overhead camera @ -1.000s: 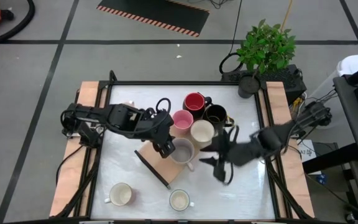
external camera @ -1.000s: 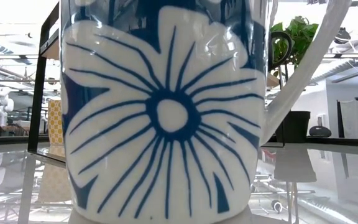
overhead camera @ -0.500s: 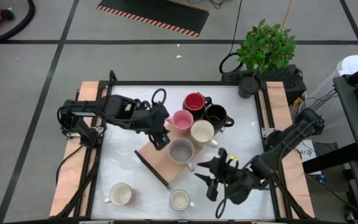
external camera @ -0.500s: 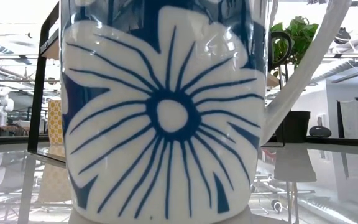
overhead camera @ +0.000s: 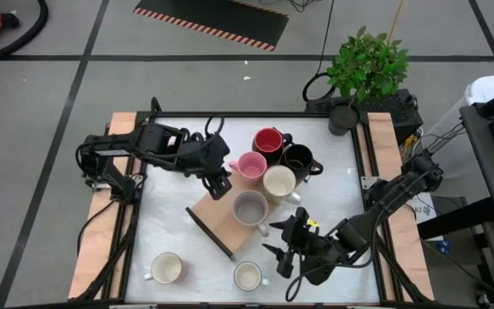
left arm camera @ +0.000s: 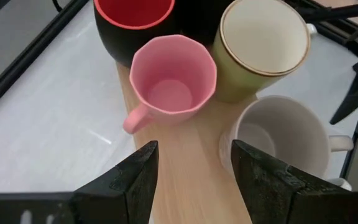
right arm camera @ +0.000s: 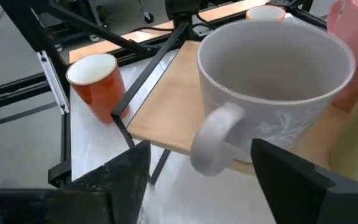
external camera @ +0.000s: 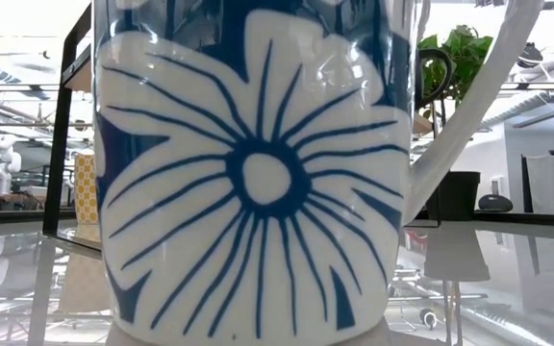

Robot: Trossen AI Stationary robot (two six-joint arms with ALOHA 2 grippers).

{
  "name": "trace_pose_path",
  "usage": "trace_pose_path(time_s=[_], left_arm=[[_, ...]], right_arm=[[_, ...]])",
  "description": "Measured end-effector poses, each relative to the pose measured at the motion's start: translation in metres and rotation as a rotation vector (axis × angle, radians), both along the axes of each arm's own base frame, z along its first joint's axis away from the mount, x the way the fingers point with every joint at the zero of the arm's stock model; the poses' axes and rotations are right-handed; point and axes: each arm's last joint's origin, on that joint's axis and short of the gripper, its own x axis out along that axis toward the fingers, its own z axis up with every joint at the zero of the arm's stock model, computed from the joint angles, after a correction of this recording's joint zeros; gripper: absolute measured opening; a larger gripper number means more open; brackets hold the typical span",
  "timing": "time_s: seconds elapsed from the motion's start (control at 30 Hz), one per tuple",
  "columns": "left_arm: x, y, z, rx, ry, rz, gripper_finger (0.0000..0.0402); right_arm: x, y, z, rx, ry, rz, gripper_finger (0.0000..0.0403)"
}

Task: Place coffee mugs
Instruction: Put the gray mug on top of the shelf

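Note:
On a wooden board (overhead camera: 217, 225) stand a grey mug (overhead camera: 250, 209), a pink mug (overhead camera: 250, 166) and a cream mug (overhead camera: 279, 182). A red-and-dark mug (overhead camera: 269, 140) and a black mug (overhead camera: 298, 158) stand just behind them. Two cream-lined mugs (overhead camera: 167, 268) (overhead camera: 248, 275) stand near the table's near edge. My left gripper (overhead camera: 219, 183) is open over the board, left of the pink mug (left arm camera: 173, 81). My right gripper (overhead camera: 280, 259) is open and well above the table, right of the nearer cream mug, facing the grey mug's handle (right arm camera: 213, 140).
A white mug with a blue flower pattern (external camera: 258, 173) fills the low view. A potted green plant (overhead camera: 367, 69) stands at the table's far right corner. A dark stick (overhead camera: 211, 233) lies along the board's near-left edge. Bare white table (overhead camera: 165, 202) lies left of the board.
My left gripper has drawn back from beside the grey mug toward the table's far left, and the mug has stayed on the board. My right gripper has swung from beside the cream mug toward the near edge and a little leftward.

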Motion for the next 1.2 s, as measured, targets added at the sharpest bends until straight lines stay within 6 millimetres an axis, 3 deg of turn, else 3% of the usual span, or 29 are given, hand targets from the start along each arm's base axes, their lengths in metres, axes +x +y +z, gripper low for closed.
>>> trace_pose_path(time_s=[0.17, 0.4, 0.63, 1.0, 1.2], left_arm=[[0.0, 0.0, 0.0, 0.001, -0.002, 0.0, 0.0207], [0.0, 0.002, 0.0, 0.016, 0.001, 0.002, 0.0207], [0.0, 0.002, 0.0, 0.012, -0.001, 0.009, 0.0207], [0.0, 0.002, 0.0, 0.017, 0.001, 0.002, 0.0207], [0.0, 0.002, 0.0, 0.018, 0.002, 0.002, 0.0207]], right_arm=[[0.005, -0.002, -0.005, -0.005, 0.008, -0.015, 0.0285], [0.015, -0.006, -0.014, 0.049, 0.01, -0.08, 0.0255], [0.014, -0.007, -0.016, 0.089, 0.01, -0.114, 0.0197], [0.014, -0.008, -0.016, 0.104, 0.01, -0.126, 0.0051], [0.011, -0.009, -0.015, 0.092, 0.035, -0.103, 0.0053]])
